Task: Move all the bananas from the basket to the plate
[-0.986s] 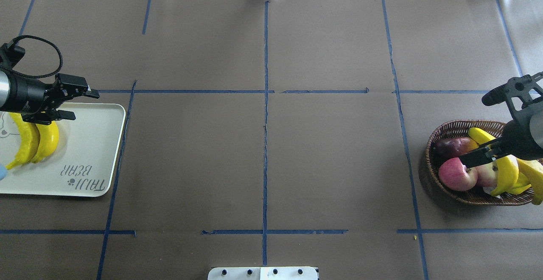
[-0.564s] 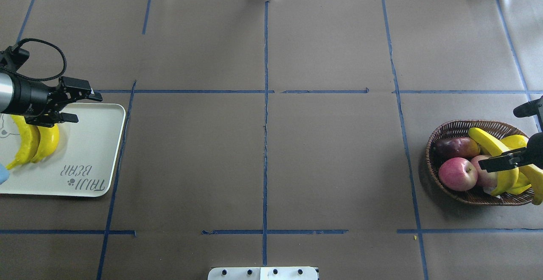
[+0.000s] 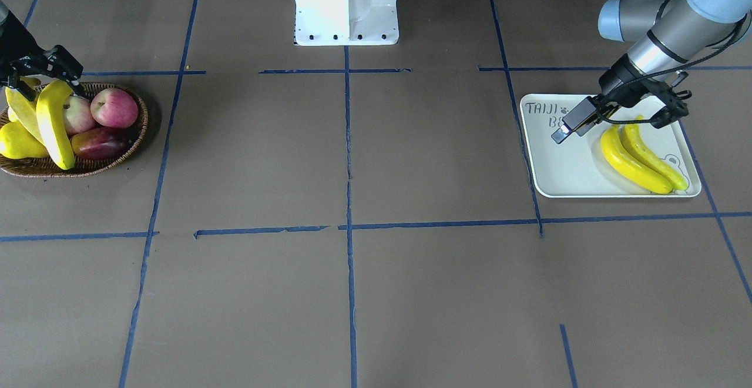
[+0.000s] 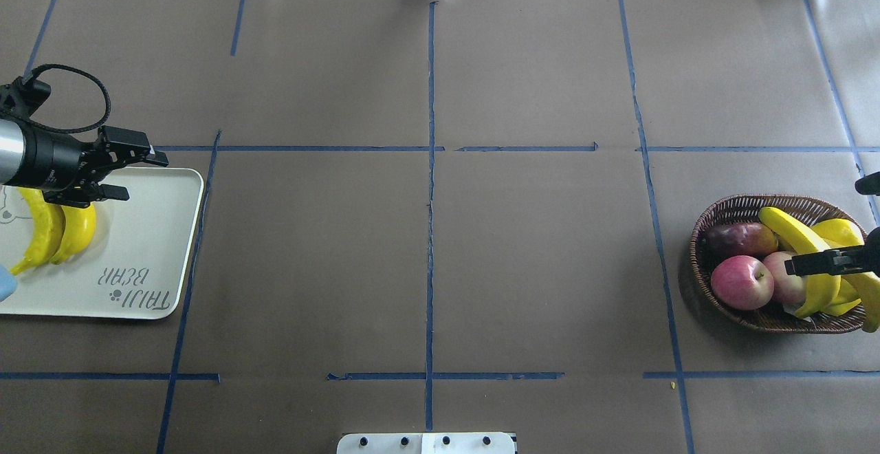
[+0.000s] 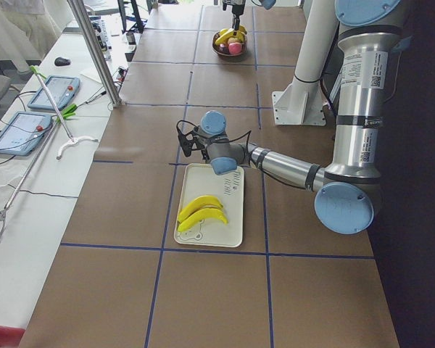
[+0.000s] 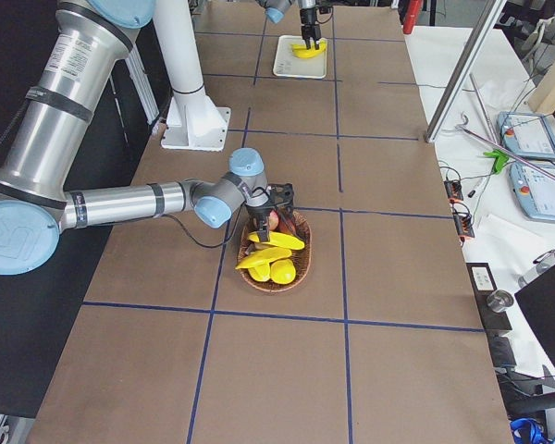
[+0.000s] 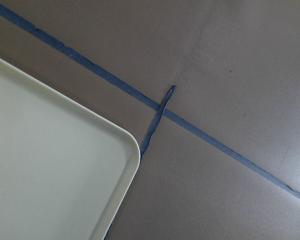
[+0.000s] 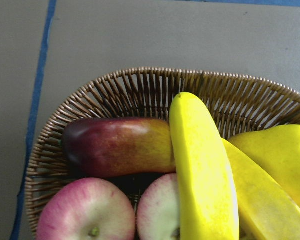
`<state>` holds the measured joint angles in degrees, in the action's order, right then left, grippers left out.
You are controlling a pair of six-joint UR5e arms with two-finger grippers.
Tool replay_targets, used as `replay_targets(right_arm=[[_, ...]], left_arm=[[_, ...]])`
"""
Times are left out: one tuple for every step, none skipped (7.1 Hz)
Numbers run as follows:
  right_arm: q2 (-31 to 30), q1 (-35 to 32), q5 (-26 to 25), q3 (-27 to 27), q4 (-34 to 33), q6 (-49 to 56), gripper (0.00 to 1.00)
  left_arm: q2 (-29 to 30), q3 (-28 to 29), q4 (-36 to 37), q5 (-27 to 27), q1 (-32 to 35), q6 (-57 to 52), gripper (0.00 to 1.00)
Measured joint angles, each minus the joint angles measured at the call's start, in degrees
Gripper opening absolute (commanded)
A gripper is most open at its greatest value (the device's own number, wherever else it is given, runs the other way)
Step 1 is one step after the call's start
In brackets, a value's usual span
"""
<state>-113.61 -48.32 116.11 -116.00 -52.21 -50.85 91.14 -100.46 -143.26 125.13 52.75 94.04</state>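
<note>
Two yellow bananas (image 4: 45,230) lie side by side on the white plate (image 4: 151,234) at the left. My left gripper (image 4: 137,175) hovers over the plate's far edge, open and empty, just beyond the bananas' ends. Two more bananas (image 4: 801,247) lie in the wicker basket (image 4: 696,254) at the right, on top of the other fruit. My right gripper (image 3: 41,70) is open and empty above the basket's robot-side end, and one finger (image 4: 818,261) crosses over the long banana. The right wrist view looks down on that banana (image 8: 202,170).
The basket also holds two red apples (image 4: 741,282), a dark red mango-like fruit (image 4: 739,237) and a yellow pear (image 4: 835,230). Blue tape lines cross the brown table. The robot's white base (image 3: 346,6) stands at the table's near edge.
My right gripper has drawn back toward the view's right edge, from over the basket's middle to its robot-side end. My left gripper has shifted only slightly. The bananas have not moved.
</note>
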Motion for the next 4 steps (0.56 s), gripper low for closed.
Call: replay_targets(right_arm=[[-0.08, 0.12, -0.22, 0.84, 0.04, -0.22, 0.75], [0.09, 0.25, -0.31, 1.54, 0.05, -0.32, 0.57], [0.45, 0.4, -0.28, 2.01, 0.0, -0.37, 0.55], [1.07, 0.6, -0.18, 2.28, -0.12, -0.38, 0.48]], left_arm=[[0.0, 0.01, 0.0, -0.04, -0.17, 0.0, 1.0], [0.0, 0.05, 0.02, -0.06, -0.35, 0.0, 1.0], [0.01, 0.08, 0.06, -0.06, -0.52, 0.0, 1.0], [0.01, 0.11, 0.08, -0.06, -0.61, 0.0, 1.0]])
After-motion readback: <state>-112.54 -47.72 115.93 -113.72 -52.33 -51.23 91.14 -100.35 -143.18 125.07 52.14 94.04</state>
